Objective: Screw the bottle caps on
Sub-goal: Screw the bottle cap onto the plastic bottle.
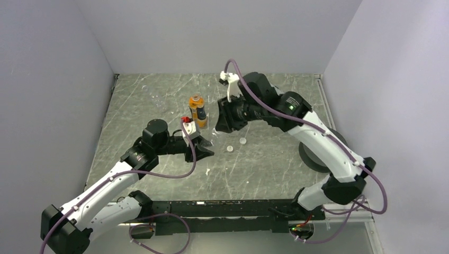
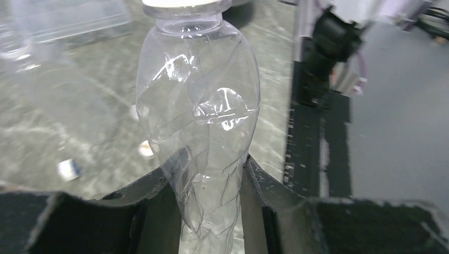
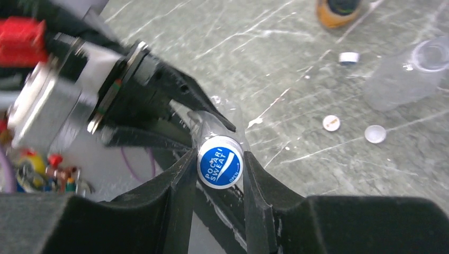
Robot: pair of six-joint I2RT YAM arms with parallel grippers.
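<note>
My left gripper (image 2: 212,182) is shut on the lower body of a crumpled clear bottle (image 2: 198,106) and holds it above the table. A blue-topped cap (image 3: 219,161) sits on that bottle's neck. My right gripper (image 3: 218,174) is shut on this cap, one finger on each side. In the top view the left gripper (image 1: 207,151) and the right gripper (image 1: 218,127) meet at mid table, just right of the upright orange-amber bottle (image 1: 198,110). Loose white caps (image 1: 242,141) lie on the table near them.
Another clear bottle (image 3: 402,79) stands upright in the right wrist view, with loose caps (image 3: 331,123) beside it. A flat clear box (image 2: 69,21) sits at the back right. A large black disc (image 1: 313,154) lies under the right arm.
</note>
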